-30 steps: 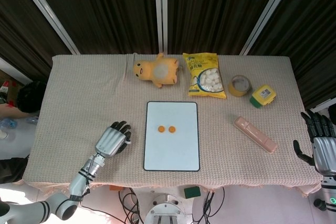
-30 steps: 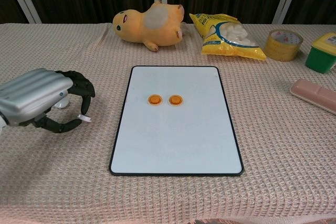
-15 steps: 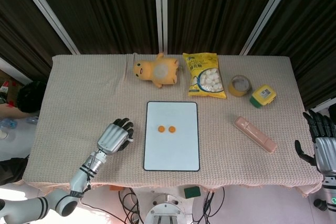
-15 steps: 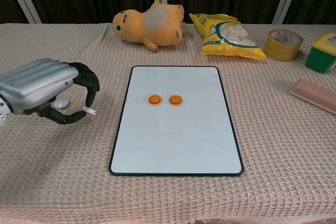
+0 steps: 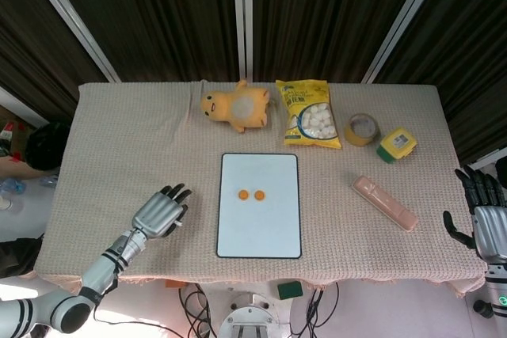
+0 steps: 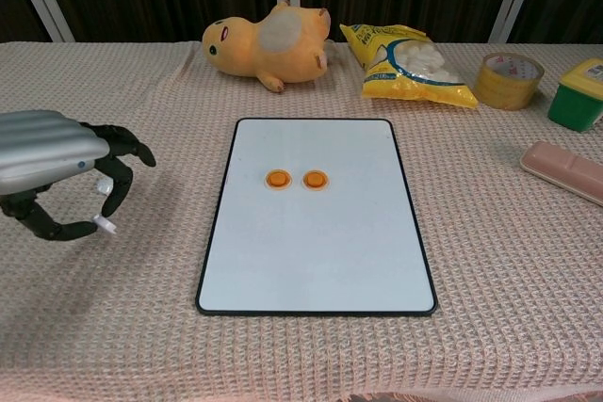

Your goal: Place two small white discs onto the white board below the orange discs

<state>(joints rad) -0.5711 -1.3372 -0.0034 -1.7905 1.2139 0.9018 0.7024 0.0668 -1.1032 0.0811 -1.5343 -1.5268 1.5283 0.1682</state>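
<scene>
The white board [image 5: 260,231] [image 6: 316,256] lies in the middle of the cloth, with two orange discs [image 5: 251,194] [image 6: 296,179] side by side on its upper half. My left hand [image 5: 161,213] [image 6: 52,162] hovers left of the board, index finger curled to meet the thumb. A small white disc [image 6: 105,226] [image 5: 177,223] sits at the thumb tip, with the index finger pressing on it. Another white spot [image 6: 102,187] shows between the fingers; I cannot tell what it is. My right hand [image 5: 485,213] hangs off the table's right edge with its fingers apart, holding nothing.
Along the back stand a yellow plush [image 5: 235,106] [image 6: 267,42], a snack bag [image 5: 311,123] [image 6: 405,63], a tape roll [image 5: 363,129] [image 6: 509,79] and a green box [image 5: 397,144] [image 6: 578,93]. A pink case [image 5: 385,203] [image 6: 563,168] lies right of the board.
My left hand has drawn back to the left, away from the board. The white disc at the thumb tip moved with it. The right hand barely shifted.
</scene>
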